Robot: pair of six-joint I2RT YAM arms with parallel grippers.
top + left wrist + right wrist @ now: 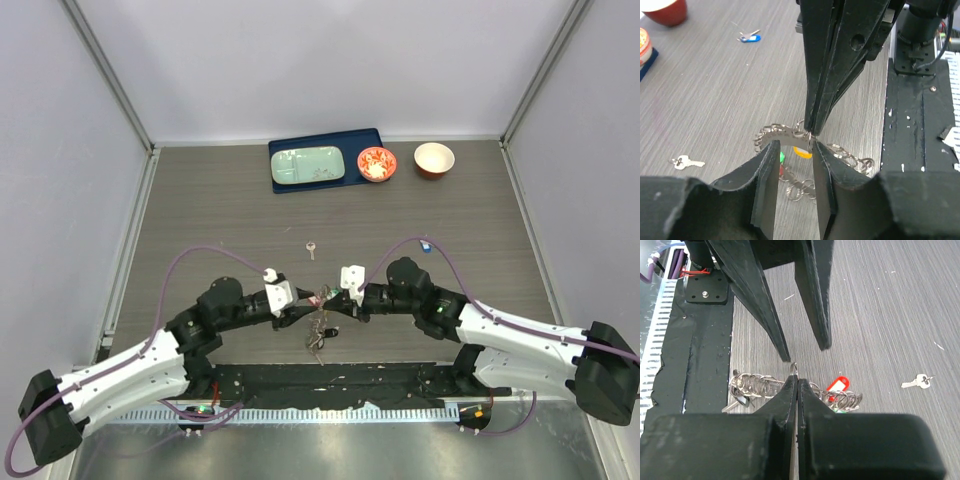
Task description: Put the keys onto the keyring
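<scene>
The keyring [771, 133], a dark ring with a jagged rim and many small wire rings, is held well above the table between both arms. My right gripper [797, 377] is shut, and a small wire loop on the keyring's rim pokes out at its tips. My left gripper [795, 147] stands open right beside it, its fingers either side of the rim without clamping. Keys with yellow [802, 152], green and red [839, 385] heads hang from the ring. A loose silver key [311, 249] and a blue-headed key [426, 243] lie on the table farther back.
At the back stand a blue tray [370, 140] holding a pale green plate [308, 166], a red-and-white bowl [377, 164] and a second bowl [434, 159]. A black mat [330, 380] runs along the near edge, with side walls at left and right.
</scene>
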